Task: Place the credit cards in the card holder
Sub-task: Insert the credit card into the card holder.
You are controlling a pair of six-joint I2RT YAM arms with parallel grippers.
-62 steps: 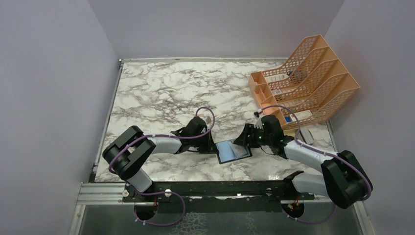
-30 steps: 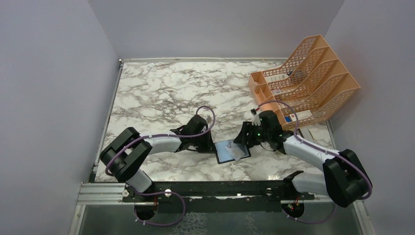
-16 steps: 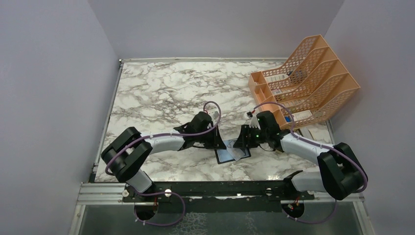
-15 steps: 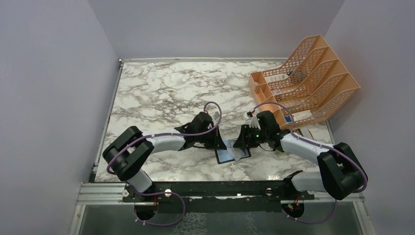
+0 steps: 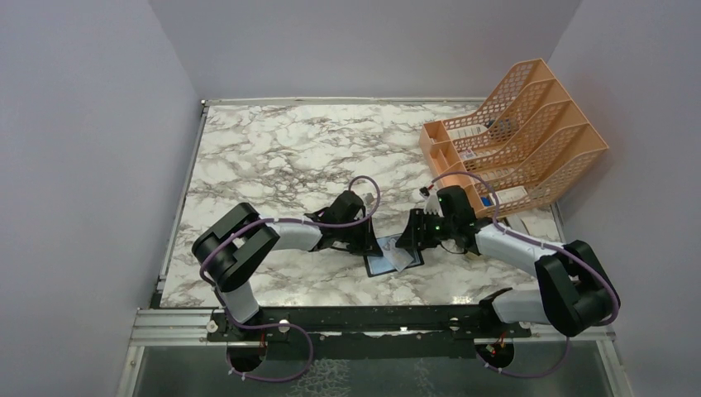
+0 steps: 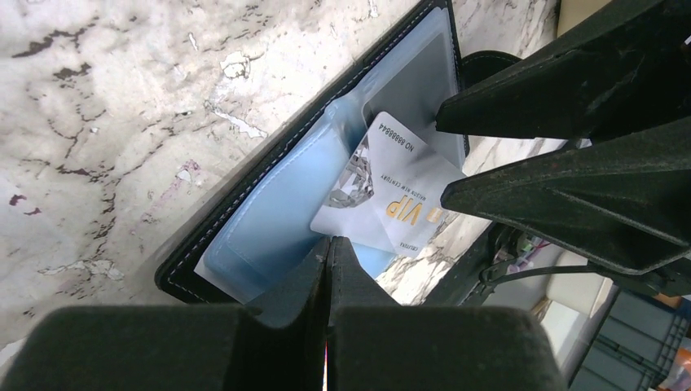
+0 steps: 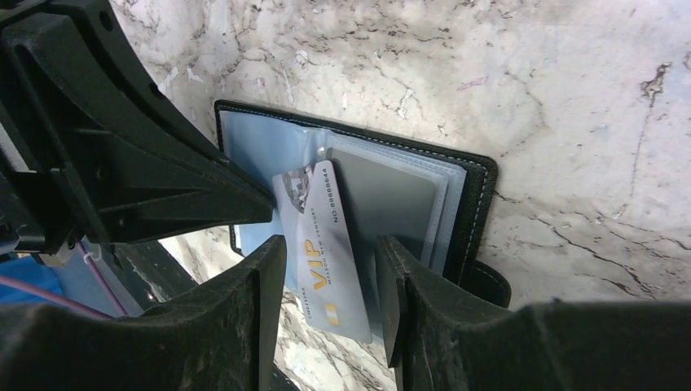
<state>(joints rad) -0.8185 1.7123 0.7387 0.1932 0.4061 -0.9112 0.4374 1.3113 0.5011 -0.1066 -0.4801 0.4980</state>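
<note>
Card holder (image 6: 269, 220) lies open flat on the worktop (image 5: 273, 157), near edge, roughly mid-way between the two arms, snap tab toward the right arm. Left claw (image 6: 328, 240) is fully closed, tip down on the left side of the pale blue sleeve. Read as a hold-down: it pins the holder so it doesn't slide or flap while the card goes in. It isn't gripping anything, just pressing. VIP card (image 6: 391, 204) sits skewed on the open holder, one short end at the mouth of the clear pocket and lying on top of the sleeve, the other end hanging off the holder's near edge, so it's not seated. Right claw (image 7: 330, 244) comes in from the right, jaws moderately apart and straddling the card's long edges. A sliver of gap shows on one side in the right wrist view, so can't tell if it's actually pinching the card or just bracketing it. Likely purpose: guide or push the card along the pocket. No other cards visible on the worktop.
</note>
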